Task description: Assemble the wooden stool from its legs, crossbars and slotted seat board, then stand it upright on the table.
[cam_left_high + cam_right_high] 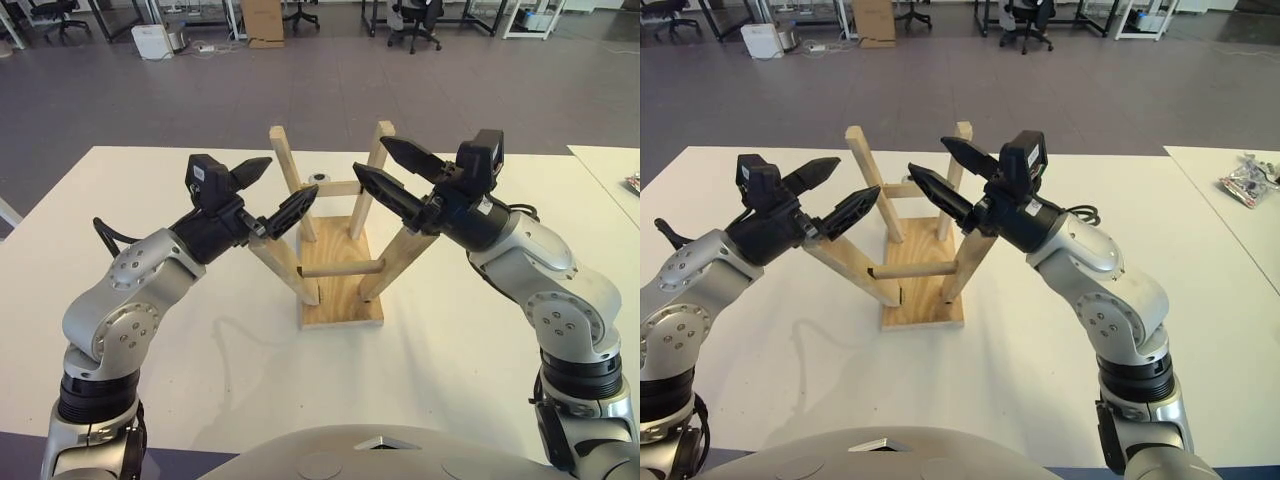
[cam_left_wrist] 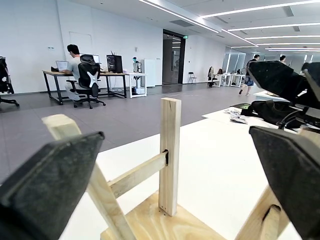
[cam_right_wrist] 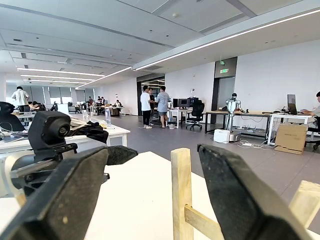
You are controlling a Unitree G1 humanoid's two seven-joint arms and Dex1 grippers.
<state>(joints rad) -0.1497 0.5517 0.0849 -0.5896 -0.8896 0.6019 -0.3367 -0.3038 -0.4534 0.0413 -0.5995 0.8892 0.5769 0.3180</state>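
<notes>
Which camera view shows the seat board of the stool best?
The right eye view: the seat board lies flat on the table under the upturned legs, its outline mostly clear. The left eye view shows the same. The left wrist view catches the far part beneath the far legs; the right wrist view looks across leg tops.

The upper end of the near left leg (image 1: 285, 270) lies behind the left gripper (image 1: 292, 178) and that of the near right leg (image 1: 392, 265) behind the right gripper (image 1: 369, 156), so whether either touches the wood cannot be told. A small round thing (image 1: 318, 178) on the table (image 1: 150, 200) behind the stool (image 1: 341, 268) is too small to make out. In the left wrist view the fingers (image 2: 47, 185) are blurred and cut by the edges
</notes>
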